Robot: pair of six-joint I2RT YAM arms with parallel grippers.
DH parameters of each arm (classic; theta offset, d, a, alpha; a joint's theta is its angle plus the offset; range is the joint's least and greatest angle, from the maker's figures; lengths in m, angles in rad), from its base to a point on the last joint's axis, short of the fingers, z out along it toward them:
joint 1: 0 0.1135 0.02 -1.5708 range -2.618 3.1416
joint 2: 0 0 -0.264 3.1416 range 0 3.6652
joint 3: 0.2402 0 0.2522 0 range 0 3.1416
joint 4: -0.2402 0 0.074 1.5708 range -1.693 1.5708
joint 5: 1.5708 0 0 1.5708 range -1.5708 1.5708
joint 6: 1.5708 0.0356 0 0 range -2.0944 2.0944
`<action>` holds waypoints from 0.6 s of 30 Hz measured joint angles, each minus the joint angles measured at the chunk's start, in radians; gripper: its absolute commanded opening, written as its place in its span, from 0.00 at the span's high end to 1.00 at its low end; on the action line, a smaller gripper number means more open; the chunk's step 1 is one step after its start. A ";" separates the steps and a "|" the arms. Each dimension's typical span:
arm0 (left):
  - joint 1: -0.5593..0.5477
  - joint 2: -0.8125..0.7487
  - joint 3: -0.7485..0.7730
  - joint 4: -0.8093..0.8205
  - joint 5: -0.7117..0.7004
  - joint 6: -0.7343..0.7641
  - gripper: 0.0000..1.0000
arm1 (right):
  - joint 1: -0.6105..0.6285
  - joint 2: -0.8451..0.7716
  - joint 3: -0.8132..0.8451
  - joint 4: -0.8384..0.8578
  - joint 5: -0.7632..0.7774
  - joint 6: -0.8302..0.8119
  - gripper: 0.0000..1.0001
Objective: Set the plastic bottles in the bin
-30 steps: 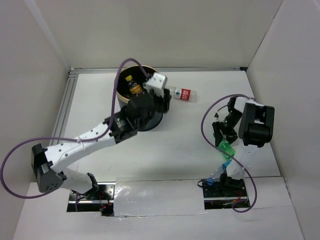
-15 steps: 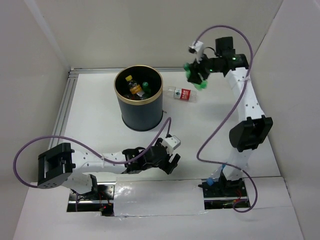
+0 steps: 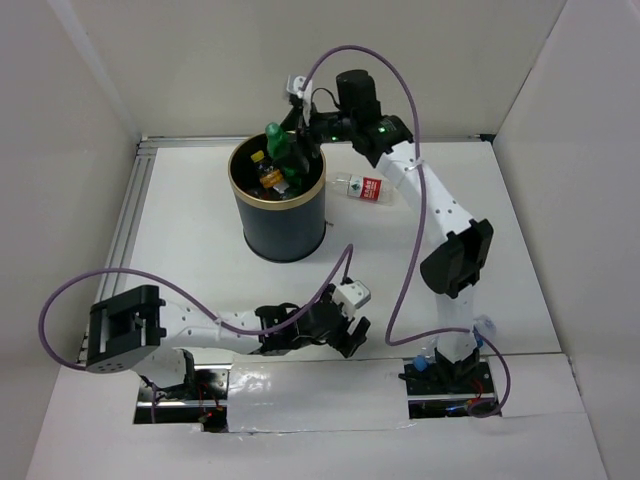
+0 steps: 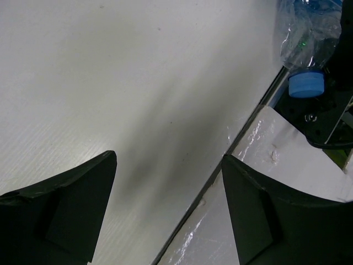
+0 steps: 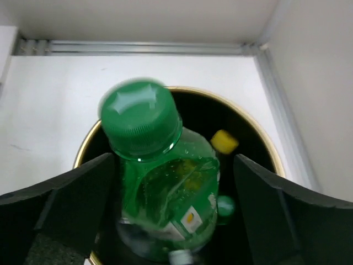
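Right gripper wide around one green bottle (over one bin); left gripper wide.

**Camera layout**

Whole worktop is covered from high above, behind the arm bases. Left wrist view is held low over the worktop's near edge. Right wrist view is pointed down, close over the bin, shared with the top view.

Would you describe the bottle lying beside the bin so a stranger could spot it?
Find the tall dark bin with its gold rim. Just right of it a clear bottle lies on its side, set apart by its red-and-white label.
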 measured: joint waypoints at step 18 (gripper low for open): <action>-0.012 0.430 0.381 0.170 0.301 0.079 0.30 | -0.577 -0.433 -0.640 -0.043 0.104 0.187 0.19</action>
